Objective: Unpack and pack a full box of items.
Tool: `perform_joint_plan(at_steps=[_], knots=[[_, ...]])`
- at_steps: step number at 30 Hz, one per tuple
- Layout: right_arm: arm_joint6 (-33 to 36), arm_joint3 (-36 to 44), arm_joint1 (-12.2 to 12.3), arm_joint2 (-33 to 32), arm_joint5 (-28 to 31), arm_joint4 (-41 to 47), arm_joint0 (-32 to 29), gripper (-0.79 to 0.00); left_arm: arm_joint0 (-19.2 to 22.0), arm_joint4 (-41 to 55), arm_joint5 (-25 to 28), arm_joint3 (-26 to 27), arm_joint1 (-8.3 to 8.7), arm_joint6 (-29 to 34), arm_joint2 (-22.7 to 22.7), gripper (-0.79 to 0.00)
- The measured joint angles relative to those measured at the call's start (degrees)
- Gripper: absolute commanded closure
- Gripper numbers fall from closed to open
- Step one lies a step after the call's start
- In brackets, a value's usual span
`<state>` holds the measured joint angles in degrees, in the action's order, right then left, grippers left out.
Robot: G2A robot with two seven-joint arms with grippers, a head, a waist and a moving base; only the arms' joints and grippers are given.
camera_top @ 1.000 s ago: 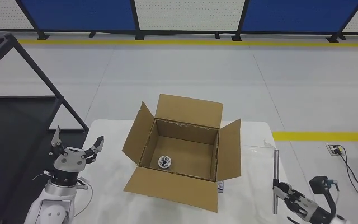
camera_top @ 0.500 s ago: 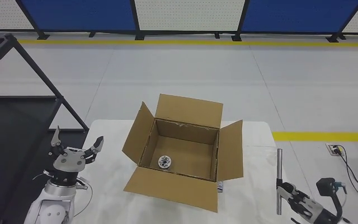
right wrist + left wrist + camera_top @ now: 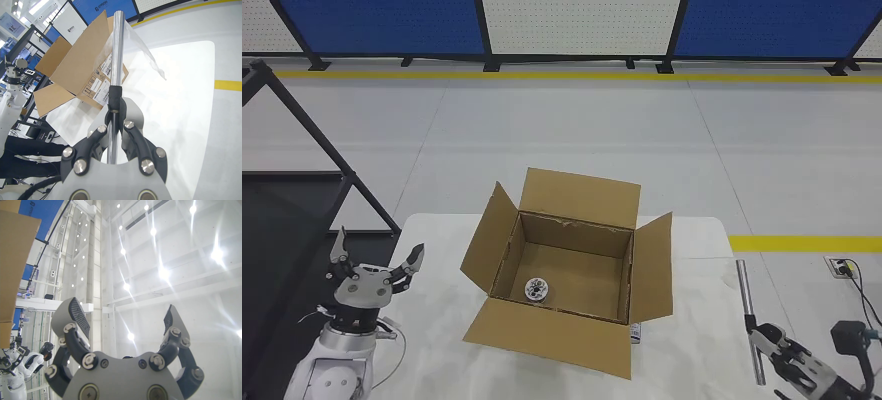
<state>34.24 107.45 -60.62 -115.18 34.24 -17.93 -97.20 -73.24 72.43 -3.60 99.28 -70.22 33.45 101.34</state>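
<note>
An open cardboard box (image 3: 567,270) stands on the white table (image 3: 442,330), flaps spread outward; the box (image 3: 79,75) also appears in the right wrist view. A small round white-and-black item (image 3: 536,289) lies in its near left corner. My right gripper (image 3: 114,106) is shut on a shiny metal rod (image 3: 117,49), held at the table's right front; from above the rod (image 3: 748,315) points away from me beside the right gripper (image 3: 762,345). Left of the box my left gripper (image 3: 375,262) points upward, open, and the left gripper (image 3: 122,315) holds nothing.
A black frame rack (image 3: 302,140) stands off the table's left side. A small dark item (image 3: 636,332) lies against the box's front right corner. Bare tabletop (image 3: 189,94) stretches right of the box.
My right gripper has carried the rod further right and slightly up, away from the box. The left gripper has hardly moved.
</note>
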Motion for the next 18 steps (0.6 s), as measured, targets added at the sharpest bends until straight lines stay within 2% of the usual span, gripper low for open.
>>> perform_joint_plan(at_steps=[6, 11, 18], knots=[[1.84, 0.56, 0.35, 0.21, 0.89, 0.86, -0.23, 0.000, -0.04, 0.19, 0.09, -0.08, 0.01, 0.14, 0.07, -0.785], [7.06, 0.38, 0.97, 2.89, -0.60, -1.31, 2.26, 0.000, -0.11, 0.50, 0.23, -0.24, 0.02, 0.16, 0.43, -0.785], [9.73, -2.21, 1.53, 6.11, -2.54, -3.23, 5.86, 0.000, -0.06, 0.87, 0.07, -0.57, 0.07, 0.04, 0.83, -0.785]])
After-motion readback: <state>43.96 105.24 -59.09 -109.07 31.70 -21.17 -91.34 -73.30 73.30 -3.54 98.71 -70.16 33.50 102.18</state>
